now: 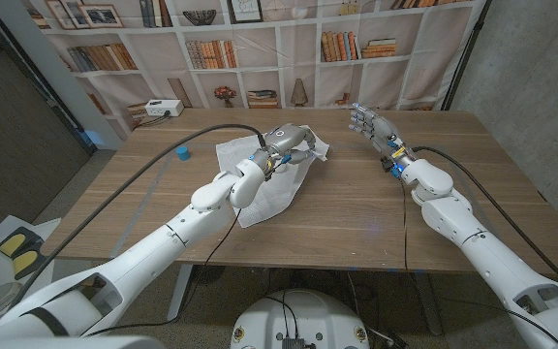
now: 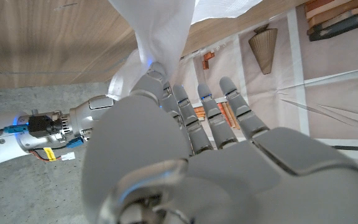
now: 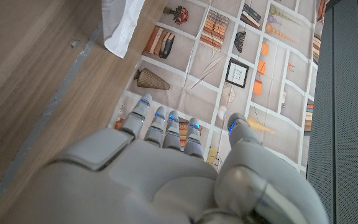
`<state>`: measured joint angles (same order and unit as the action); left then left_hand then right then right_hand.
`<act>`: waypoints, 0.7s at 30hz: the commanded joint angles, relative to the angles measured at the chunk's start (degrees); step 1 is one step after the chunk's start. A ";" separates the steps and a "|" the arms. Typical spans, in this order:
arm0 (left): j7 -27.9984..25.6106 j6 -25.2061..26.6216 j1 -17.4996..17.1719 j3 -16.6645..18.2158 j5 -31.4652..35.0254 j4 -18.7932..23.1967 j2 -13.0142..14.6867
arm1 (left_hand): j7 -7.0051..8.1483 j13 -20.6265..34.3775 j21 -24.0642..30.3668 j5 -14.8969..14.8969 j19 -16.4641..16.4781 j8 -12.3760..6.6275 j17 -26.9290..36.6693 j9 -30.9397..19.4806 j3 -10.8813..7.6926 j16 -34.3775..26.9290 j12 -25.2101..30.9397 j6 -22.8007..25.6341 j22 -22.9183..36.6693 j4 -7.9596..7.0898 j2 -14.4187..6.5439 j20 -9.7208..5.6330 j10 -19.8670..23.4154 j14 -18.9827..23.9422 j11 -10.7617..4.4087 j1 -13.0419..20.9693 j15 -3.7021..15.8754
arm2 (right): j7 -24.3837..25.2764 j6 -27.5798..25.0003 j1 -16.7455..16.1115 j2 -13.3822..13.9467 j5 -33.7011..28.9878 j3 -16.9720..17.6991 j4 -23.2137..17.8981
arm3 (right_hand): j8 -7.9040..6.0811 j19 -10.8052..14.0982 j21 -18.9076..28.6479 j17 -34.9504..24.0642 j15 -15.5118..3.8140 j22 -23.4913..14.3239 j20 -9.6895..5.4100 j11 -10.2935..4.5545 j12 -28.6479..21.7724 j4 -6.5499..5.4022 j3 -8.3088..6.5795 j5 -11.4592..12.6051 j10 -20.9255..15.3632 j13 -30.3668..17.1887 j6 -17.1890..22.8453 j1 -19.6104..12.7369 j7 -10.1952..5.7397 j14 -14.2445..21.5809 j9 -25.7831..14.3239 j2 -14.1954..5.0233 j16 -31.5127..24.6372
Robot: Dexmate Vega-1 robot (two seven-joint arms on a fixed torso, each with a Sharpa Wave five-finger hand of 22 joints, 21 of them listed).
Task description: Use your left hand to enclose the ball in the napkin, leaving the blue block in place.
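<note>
A fold of the crumpled white cloth napkin (image 1: 269, 173) is pinched by the left hand (image 1: 287, 142) well above the wooden table (image 1: 356, 208); the ball cannot be seen. The small blue block (image 1: 183, 152) stands at nine o'clock of the napkin, apart. The right hand (image 1: 368, 124), at three o'clock, is held with fingers spread, empty.
</note>
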<state>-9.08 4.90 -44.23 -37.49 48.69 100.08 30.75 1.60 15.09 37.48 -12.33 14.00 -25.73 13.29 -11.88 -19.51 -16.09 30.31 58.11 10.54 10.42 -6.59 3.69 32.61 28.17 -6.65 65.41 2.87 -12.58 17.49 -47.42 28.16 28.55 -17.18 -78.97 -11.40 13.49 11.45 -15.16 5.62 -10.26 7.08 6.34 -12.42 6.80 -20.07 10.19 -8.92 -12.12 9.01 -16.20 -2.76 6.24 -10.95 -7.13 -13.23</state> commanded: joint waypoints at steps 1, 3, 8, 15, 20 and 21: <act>-4.85 8.40 -6.52 5.08 -1.21 5.87 1.28 | -5.44 0.35 -0.05 -0.37 0.04 -5.16 0.17 -4.74 -0.72 0.14 0.01 5.33 0.12 -0.07 0.75 0.26 -0.04 0.33 -0.55 0.19 6.73 | -0.74 -0.57 1.73 -0.38 -0.92 -1.17 0.65 | 0.12 0.17 0.32 -0.15 -0.13 -0.10 0.25 -0.11 0.30 0.04 0.03 0.06 -0.34 -0.09 0.34 0.01 0.01 0.22 -0.02 0.18 -0.08; -5.71 9.19 -7.38 5.85 -2.32 6.01 1.04 | -5.51 0.40 -0.07 -0.44 0.01 -5.23 0.16 -4.84 -0.86 0.19 -0.04 5.31 0.12 -0.09 0.91 0.31 -0.14 0.34 -0.67 0.21 6.74 | -0.57 -1.01 1.80 -0.45 -0.87 -1.21 0.44 | 0.12 0.17 0.32 -0.15 -0.13 -0.10 0.25 -0.08 0.30 0.03 0.03 0.06 -0.34 -0.09 0.35 0.02 0.01 0.26 -0.02 0.17 -0.10; -7.12 11.93 -9.33 7.31 -4.53 6.24 0.58 | -5.95 0.51 -0.13 -0.64 -0.05 -5.46 0.14 -5.12 -1.22 0.39 -0.12 5.37 0.11 -0.15 1.29 0.34 -0.25 0.21 -0.32 0.24 6.68 | -0.38 -1.80 1.91 -0.32 -1.08 -1.42 -0.12 | 0.13 0.19 0.32 -0.14 -0.05 -0.10 0.21 -0.09 0.28 0.02 0.05 0.05 -0.41 -0.09 0.31 0.04 -0.03 0.28 -0.02 0.15 -0.11; -9.58 17.24 -11.43 8.27 -5.65 6.26 -0.23 | -6.95 0.65 -0.25 -0.93 -0.26 -5.77 0.11 -5.50 -1.79 0.53 -0.02 5.46 0.11 -0.09 1.74 0.45 0.14 0.29 -0.19 0.48 6.63 | 0.03 -2.98 2.21 0.00 -1.60 -1.74 -0.97 | 0.13 0.18 0.32 -0.13 -0.14 -0.10 0.21 -0.29 0.33 0.00 0.10 0.04 -0.30 -0.09 0.31 0.10 -0.06 0.28 -0.02 0.15 -0.12; -9.22 22.56 -11.67 7.48 -4.74 6.30 -0.38 | -7.15 0.74 -0.28 -1.14 -0.25 -5.96 0.09 -5.76 -2.16 0.61 0.04 5.51 0.10 -0.08 2.08 0.59 0.38 0.40 -0.32 0.58 6.47 | -0.24 -3.40 2.84 -0.05 -1.92 -2.18 -0.78 | 0.14 0.17 0.32 -0.12 -0.08 -0.10 0.24 -0.22 0.33 0.00 0.12 0.04 -0.30 -0.09 0.30 0.12 -0.05 0.23 -0.02 0.15 -0.11; -8.92 23.41 -11.60 7.26 -4.68 6.26 -0.32 | -7.16 0.76 -0.27 -1.17 -0.22 -6.04 0.09 -5.82 -2.21 0.61 0.06 5.62 0.10 -0.11 2.20 0.53 0.44 0.45 -0.37 0.54 6.51 | -0.14 -3.60 2.93 -0.13 -1.92 -2.22 -0.78 | 0.14 0.16 0.32 -0.12 -0.08 -0.10 0.23 -0.03 0.30 0.01 0.12 0.04 -0.37 -0.09 0.29 0.12 -0.04 0.26 -0.02 0.15 -0.12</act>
<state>-16.82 19.26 -53.71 -30.60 44.36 105.83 30.90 0.14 15.58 37.27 -13.18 13.80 -27.38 13.30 -11.88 -21.16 -15.75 30.30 58.11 10.53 10.42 -5.04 3.89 32.71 28.16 -6.95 65.98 2.87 -12.80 15.22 -45.43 27.99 27.22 -18.69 -79.40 -11.40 13.49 11.45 -15.16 5.61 -10.26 7.08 6.34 -12.42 6.80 -20.07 10.19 -8.92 -12.12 9.00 -16.20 -2.76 6.24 -10.95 -7.13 -13.23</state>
